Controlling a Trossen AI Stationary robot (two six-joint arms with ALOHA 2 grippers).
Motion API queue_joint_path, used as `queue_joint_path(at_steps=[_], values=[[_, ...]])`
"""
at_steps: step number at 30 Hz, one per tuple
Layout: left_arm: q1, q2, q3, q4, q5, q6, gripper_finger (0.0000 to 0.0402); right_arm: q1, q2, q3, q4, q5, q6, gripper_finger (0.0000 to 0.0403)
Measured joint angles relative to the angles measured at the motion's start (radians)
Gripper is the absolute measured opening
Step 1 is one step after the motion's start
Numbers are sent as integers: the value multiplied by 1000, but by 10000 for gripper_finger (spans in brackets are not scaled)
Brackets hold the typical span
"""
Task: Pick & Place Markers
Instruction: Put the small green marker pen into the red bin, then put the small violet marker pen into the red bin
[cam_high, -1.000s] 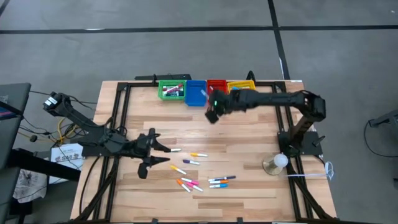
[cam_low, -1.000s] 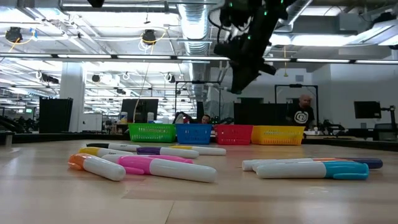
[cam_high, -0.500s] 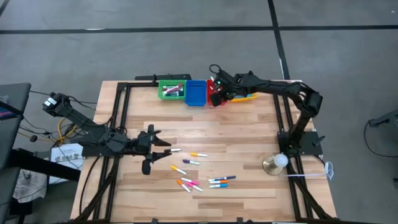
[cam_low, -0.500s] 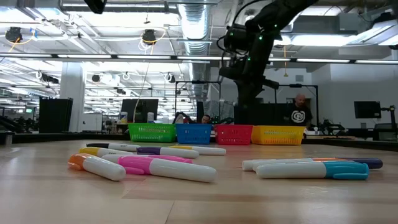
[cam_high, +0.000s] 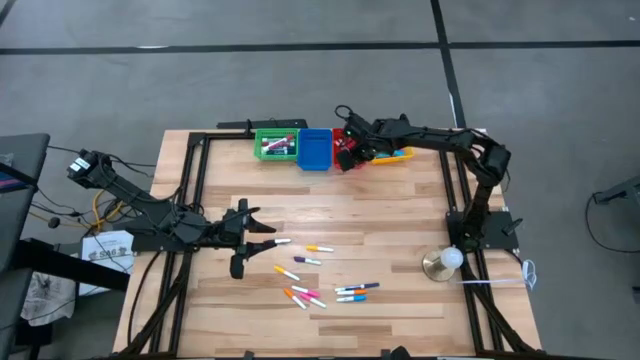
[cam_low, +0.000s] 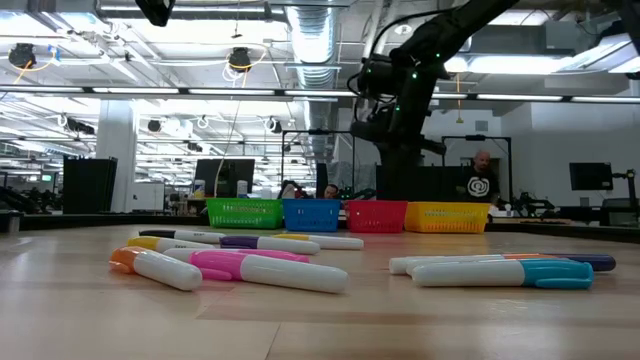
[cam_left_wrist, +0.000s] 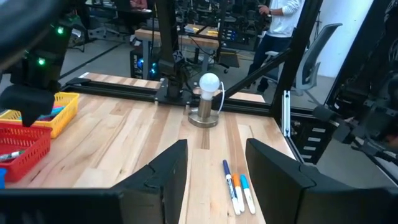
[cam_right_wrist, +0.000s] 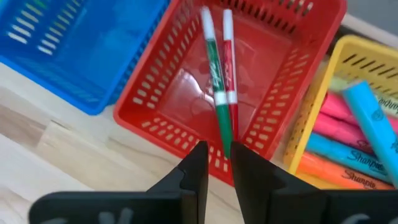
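1. Right claw (cam_right_wrist: 215, 163) hangs over the red bin (cam_right_wrist: 168, 127) at the desk's far edge, its tips a narrow slit apart. A green marker (cam_right_wrist: 217, 93) runs from that slit down into the bin beside a red marker (cam_right_wrist: 230, 68); whether the tips are pinching it or letting go, cannot tell.
2. Left claw (cam_left_wrist: 214, 177) hovers high over the desk (cam_high: 400, 210), part open and empty, near the loose markers (cam_high: 320, 280).
3. Loose markers lie scattered on the near middle of the desk, the closest just beside the left claw's tips on the side toward the desk's centre (left arm is far nearer than right).
4. Most lie roughly crosswise, long axes running left-right, so the left claw likely needs to close across the short width.
5. Green bin (cam_high: 276, 145), blue bin (cam_high: 315, 150) and yellow bin (cam_right_wrist: 339, 68) sit in the same row; green and yellow already hold pens.
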Motion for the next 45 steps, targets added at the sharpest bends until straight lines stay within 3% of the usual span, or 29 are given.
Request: queue_joint_path(at_steps=[10, 23, 27, 33, 38, 45], values=[[-2, 0, 0, -6, 1, -32, 163, 80, -16, 97, -68, -3, -175, 52], [-3, 85, 0, -10, 1, -177, 163, 448, -248, 69, -57, -3, -434, 20], [-3, 151, 0, 3, 2, -249, 163, 598, -314, -6, -71, -7, -397, 25], [-3, 257, 0, 95, 18, -330, 163, 809, -332, -158, -68, -7, -218, 41], [-3, 333, 1, 189, 68, -338, 163, 950, -269, -256, -35, 2, -103, 66], [-9, 397, 1, 225, 75, -372, 163, 1060, -127, -271, 59, 7, -75, 115]])
